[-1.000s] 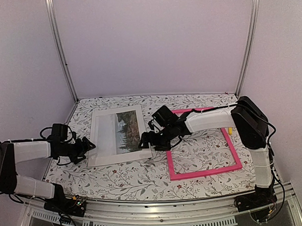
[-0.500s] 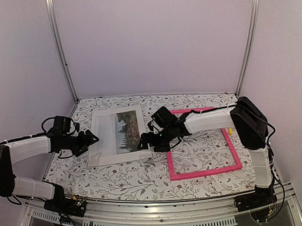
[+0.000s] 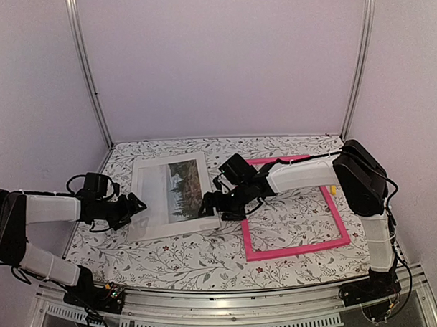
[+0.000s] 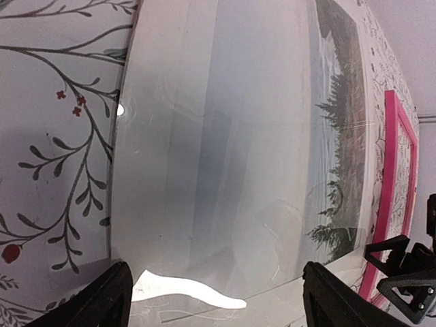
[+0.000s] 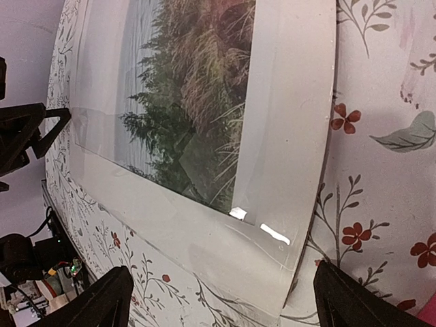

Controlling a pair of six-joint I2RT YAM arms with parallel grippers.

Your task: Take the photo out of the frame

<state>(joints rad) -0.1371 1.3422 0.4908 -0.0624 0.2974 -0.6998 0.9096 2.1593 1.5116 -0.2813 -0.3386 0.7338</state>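
Left gripper (image 3: 132,207): jaws spread wide, nothing between them, low over the table at the left edge of the photo. Right gripper (image 3: 208,205): jaws likewise spread and empty, at the photo's near right corner, between photo and frame. Large thin rectangular photo (image 3: 182,188), wide white margins around a print of dark trees and pale sky: lies flat on the white floral-patterned tablecloth (image 3: 207,258), left of centre, fully outside the frame. Thin clear glazing sheet (image 4: 204,204): appears to rest over the photo, slightly offset, its edges and glare showing in both wrist views. Large rectangular frame with narrow bright pink border (image 3: 293,250): lies flat to the right, near the photo but apart from it, empty, the tablecloth showing through its opening. Status, as judged: the removal looks done; left, at most, drawing both arms clear or lifting the clear sheet off the print.
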